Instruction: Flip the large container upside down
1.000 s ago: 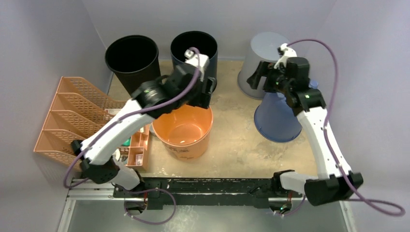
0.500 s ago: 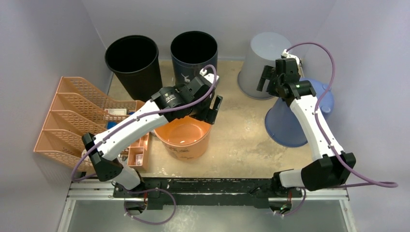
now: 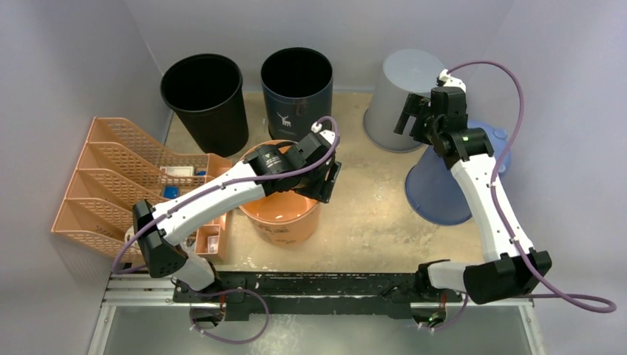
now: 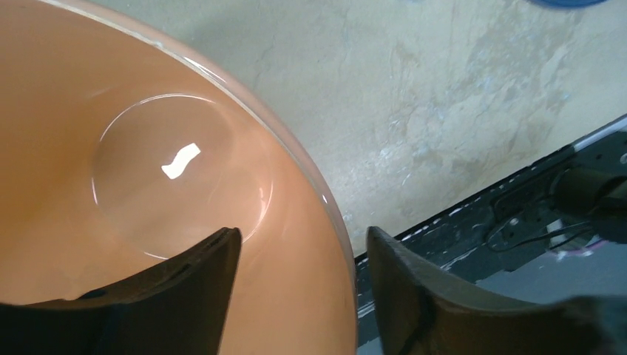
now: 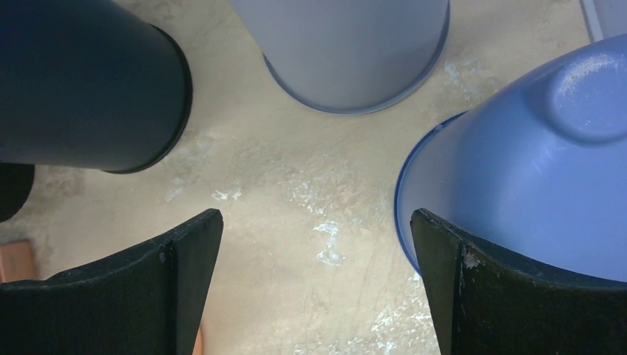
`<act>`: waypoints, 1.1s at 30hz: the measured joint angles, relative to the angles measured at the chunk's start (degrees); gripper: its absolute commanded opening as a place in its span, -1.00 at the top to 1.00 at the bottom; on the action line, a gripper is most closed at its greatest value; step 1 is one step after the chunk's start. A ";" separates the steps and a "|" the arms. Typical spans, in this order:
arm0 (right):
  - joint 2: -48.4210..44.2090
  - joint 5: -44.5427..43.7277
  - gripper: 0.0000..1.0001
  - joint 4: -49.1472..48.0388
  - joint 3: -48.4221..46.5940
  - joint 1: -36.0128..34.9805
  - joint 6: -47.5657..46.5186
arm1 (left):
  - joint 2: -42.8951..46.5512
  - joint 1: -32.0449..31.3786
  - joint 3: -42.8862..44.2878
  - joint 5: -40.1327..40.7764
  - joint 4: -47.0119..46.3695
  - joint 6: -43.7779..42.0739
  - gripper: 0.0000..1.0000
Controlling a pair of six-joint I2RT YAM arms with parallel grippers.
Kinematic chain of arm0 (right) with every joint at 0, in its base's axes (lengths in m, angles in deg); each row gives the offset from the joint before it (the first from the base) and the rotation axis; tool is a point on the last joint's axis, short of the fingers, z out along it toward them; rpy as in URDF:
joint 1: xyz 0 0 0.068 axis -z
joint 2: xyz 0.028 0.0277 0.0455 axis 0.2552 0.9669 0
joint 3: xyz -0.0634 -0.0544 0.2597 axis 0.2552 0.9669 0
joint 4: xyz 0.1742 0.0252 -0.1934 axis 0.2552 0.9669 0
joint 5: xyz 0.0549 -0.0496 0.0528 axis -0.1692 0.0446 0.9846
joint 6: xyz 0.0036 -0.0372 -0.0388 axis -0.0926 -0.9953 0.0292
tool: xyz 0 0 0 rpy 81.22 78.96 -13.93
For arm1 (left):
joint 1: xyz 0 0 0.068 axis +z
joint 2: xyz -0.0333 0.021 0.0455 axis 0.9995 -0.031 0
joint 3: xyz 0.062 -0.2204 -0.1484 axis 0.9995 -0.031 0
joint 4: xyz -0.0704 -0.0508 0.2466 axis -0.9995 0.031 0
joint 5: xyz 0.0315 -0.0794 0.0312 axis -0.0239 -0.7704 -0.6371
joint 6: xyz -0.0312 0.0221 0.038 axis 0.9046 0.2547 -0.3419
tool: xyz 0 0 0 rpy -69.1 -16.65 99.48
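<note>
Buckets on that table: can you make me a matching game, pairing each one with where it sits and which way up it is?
Things:
1. orange bucket
2. blue bucket
3. grey bucket
4. dark bin with a deer print

Places and states:
A. mouth down, back right
B. open side up, back centre
C. open side up, front centre
D. mouth down, right edge, mid-table

Pairs: 1-C, 2-D, 3-A, 4-B

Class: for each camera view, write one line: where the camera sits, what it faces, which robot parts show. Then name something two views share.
Top external: above and behind, facing down at the table; left arm, right arm show.
Left wrist: wrist-mounted, facing down into the orange bucket; left fingers straddle its rim.
Right wrist: wrist-mounted, facing down at table, blue basin, grey bin; right fingers show.
Shared by top and left wrist: the orange bucket.
</note>
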State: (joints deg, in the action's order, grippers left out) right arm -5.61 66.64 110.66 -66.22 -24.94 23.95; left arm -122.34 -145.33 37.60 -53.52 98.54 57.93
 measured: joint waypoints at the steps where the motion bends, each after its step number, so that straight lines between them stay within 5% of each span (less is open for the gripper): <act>1: -0.31 0.46 -1.00 0.04 0.00 0.00 0.04 | 0.00 -0.20 -0.55 0.07 -0.09 0.59 0.12; 8: -1.42 2.01 -1.00 0.68 -0.09 0.00 0.26 | 0.07 -1.81 -1.38 0.63 -1.97 1.79 1.00; 15: -6.88 10.71 -0.93 -1.07 -0.50 0.07 0.46 | 0.07 -1.53 1.09 -0.76 -4.13 1.53 1.00; 25: -17.27 13.97 -1.00 -3.58 -1.70 0.04 0.39 | 3.45 -1.40 -1.33 -11.15 -23.80 7.96 1.00; 33: -23.21 9.16 -1.00 -2.43 2.69 0.04 1.29 | 7.72 0.83 -16.11 -21.46 -44.98 19.15 1.00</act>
State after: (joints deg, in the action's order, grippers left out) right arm -28.83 75.80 108.24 -63.53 -24.89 25.24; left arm -114.63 -144.50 21.49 -74.98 53.56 77.07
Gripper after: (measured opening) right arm 0.998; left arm 0.047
